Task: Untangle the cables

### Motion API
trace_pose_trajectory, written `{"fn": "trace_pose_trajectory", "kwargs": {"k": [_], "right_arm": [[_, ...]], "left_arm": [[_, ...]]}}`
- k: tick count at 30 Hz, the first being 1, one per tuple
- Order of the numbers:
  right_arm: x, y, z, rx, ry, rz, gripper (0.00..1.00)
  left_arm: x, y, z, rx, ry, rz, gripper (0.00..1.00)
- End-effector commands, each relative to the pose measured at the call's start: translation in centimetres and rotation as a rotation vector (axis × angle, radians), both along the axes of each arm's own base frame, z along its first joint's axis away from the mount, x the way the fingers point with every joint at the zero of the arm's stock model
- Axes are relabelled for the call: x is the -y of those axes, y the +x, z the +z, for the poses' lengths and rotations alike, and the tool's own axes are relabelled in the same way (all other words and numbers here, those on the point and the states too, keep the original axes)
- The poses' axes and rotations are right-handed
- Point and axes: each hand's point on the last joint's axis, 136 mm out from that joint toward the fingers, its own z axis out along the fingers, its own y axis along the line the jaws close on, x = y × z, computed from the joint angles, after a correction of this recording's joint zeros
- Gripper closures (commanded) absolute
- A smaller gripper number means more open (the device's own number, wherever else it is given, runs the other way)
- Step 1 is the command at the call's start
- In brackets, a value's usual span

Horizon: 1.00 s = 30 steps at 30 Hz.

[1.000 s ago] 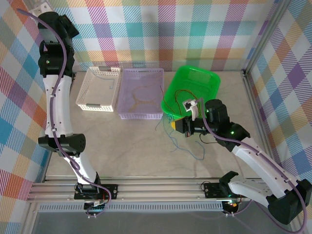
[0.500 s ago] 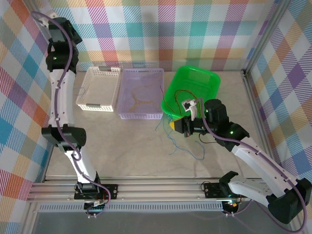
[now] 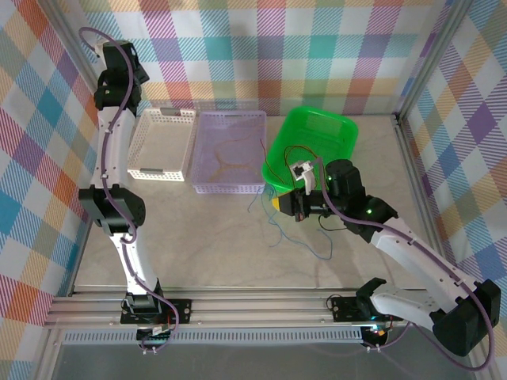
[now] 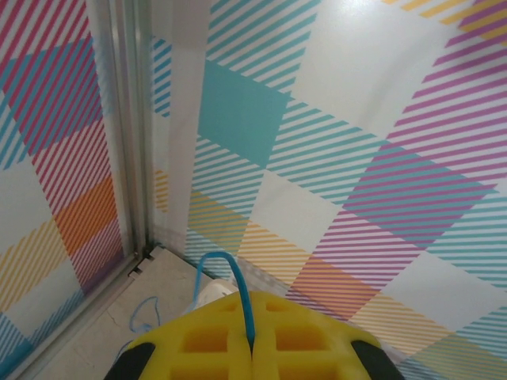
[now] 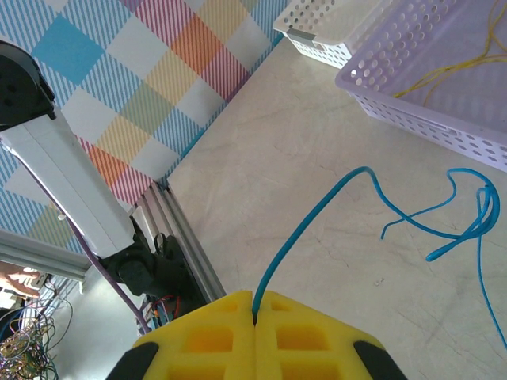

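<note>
left claw (image 4: 252,347): clamps blue cable (image 4: 242,301), wall corner (image 4: 136,158) close | right claw (image 5: 255,307): same, tabletop (image 5: 301,142) roomy

Shining bright and even from overhead, washing the table (image 3: 206,229) pale. Throwing only faint, soft shadows beside the baskets (image 3: 230,150) and under the arms. Glowing vividly through the green basket (image 3: 317,131). Glaring mildly on the wall (image 4: 356,24) at the top of the left wrist view. Softening the yellow fingers (image 5: 198,332) nearest the wrist lenses, rendering the cable (image 5: 309,229) and the floor beyond crisp.
</note>
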Motion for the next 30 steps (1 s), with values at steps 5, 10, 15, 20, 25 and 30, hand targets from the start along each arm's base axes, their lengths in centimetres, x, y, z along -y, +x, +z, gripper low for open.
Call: {"fn": "trace_pose_trajectory", "kwargs": {"k": [5, 10, 15, 20, 25, 30], "right_arm": [[-0.6, -0.3, 2.0, 0.041, 0.05, 0.027, 1.0], [-0.5, -0.5, 2.3, 0.05, 0.054, 0.026, 1.0], [-0.7, -0.7, 2.2, 0.048, 0.057, 0.032, 1.0], [-0.7, -0.8, 2.2, 0.05, 0.057, 0.037, 1.0], [-0.8, -1.0, 2.0, 0.047, 0.057, 0.041, 1.0], [-0.6, -1.1, 1.9, 0.048, 0.053, 0.039, 1.0]], "left_arm": [[3.5, -1.5, 4.8, 0.106, 0.01, -0.044, 1.0], [3.9, -3.1, 7.7, 0.162, 0.027, -0.051, 1.0], [4.3, -4.7, 11.0, 0.229, 0.035, -0.058, 1.0], [4.8, -5.9, 13.0, 0.269, 0.039, -0.07, 1.0], [5.5, -5.3, 11.4, 0.227, 0.035, -0.081, 1.0], [6.7, -5.0, 11.5, 0.235, 0.03, -0.109, 1.0]]}}
